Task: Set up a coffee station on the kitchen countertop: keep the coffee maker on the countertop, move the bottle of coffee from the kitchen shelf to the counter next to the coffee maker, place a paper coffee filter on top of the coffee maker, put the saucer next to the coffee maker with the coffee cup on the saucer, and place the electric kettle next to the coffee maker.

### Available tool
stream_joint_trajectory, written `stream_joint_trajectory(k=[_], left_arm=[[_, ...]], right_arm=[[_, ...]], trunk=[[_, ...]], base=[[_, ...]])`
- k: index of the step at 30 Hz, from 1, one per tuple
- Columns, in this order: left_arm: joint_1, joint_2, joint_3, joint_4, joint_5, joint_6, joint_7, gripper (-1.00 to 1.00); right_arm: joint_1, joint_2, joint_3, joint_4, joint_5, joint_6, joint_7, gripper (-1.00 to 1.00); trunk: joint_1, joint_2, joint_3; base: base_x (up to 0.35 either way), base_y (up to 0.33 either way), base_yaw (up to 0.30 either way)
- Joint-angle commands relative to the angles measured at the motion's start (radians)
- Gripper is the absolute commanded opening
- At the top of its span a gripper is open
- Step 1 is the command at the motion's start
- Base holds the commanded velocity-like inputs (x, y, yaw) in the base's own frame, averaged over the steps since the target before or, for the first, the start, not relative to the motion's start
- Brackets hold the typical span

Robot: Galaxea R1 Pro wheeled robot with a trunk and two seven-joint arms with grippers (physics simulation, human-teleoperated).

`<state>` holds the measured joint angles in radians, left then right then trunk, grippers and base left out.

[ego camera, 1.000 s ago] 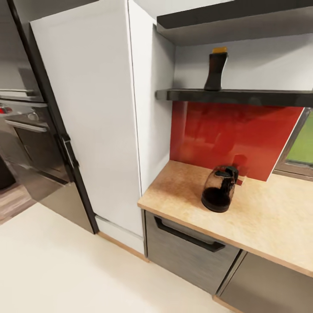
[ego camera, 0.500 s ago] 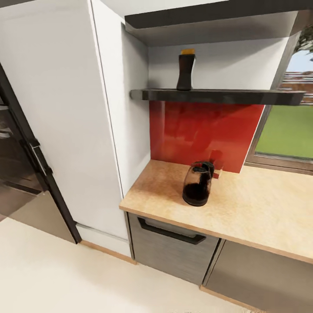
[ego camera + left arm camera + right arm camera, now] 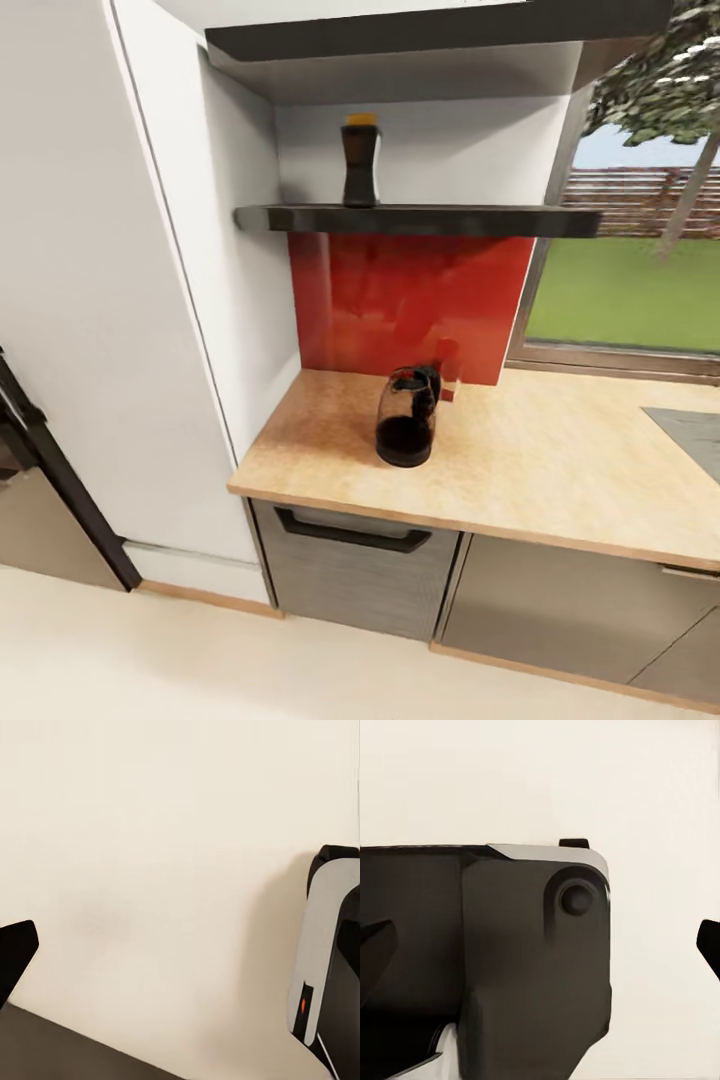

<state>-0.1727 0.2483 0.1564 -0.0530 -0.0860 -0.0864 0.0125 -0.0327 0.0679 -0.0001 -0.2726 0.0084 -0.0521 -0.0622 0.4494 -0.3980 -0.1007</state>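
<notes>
Approaching for the fetch step, bottle (image 3: 361,160) upright on the shelf (image 3: 420,218) above the counter (image 3: 560,470), kettle (image 3: 406,430) below; next, rolling nearer and raising an arm; claw openness impossible to tell, nothing visibly held.

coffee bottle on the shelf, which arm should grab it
Left, tentatively: the bottle stands at the shelf's left end, centred in the head view. Both arms hang low over the floor, so neither is nearer yet.
</notes>
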Motion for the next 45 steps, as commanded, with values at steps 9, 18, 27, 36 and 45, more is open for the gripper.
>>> stream_joint_trajectory(k=[9,18,27,36,45], left_arm=[[-0.001,0.000,0.006,0.001,-0.011,-0.003,0.002,1.00],[-0.002,0.005,0.009,0.001,-0.011,-0.003,0.001,1.00],[-0.008,0.012,0.009,-0.002,-0.011,-0.004,0.001,1.00],[-0.012,0.008,0.010,-0.105,-0.010,-0.003,0.000,1.00],[-0.012,0.004,0.010,-0.146,-0.008,-0.004,0.000,1.00]], right_arm=[[-0.001,0.001,0.000,0.001,0.001,-0.003,-0.004,1.00],[-0.001,0.000,0.000,0.000,0.001,-0.003,-0.004,1.00],[-0.001,0.000,0.000,-0.005,0.001,-0.006,-0.005,1.00],[-0.001,-0.002,-0.001,-0.009,0.001,-0.007,-0.005,1.00],[-0.001,-0.002,0.000,-0.008,0.002,-0.008,-0.007,1.00]], trunk=[[0.001,-0.002,-0.002],[0.001,-0.002,-0.002],[0.001,-0.002,-0.002],[0.001,-0.002,-0.002],[0.001,-0.002,-0.002]], base=[[-0.081,0.000,-0.300],[-0.002,0.000,-0.300],[-0.071,0.000,-0.133],[-0.006,0.000,-0.004],[-0.137,0.000,0.000]])
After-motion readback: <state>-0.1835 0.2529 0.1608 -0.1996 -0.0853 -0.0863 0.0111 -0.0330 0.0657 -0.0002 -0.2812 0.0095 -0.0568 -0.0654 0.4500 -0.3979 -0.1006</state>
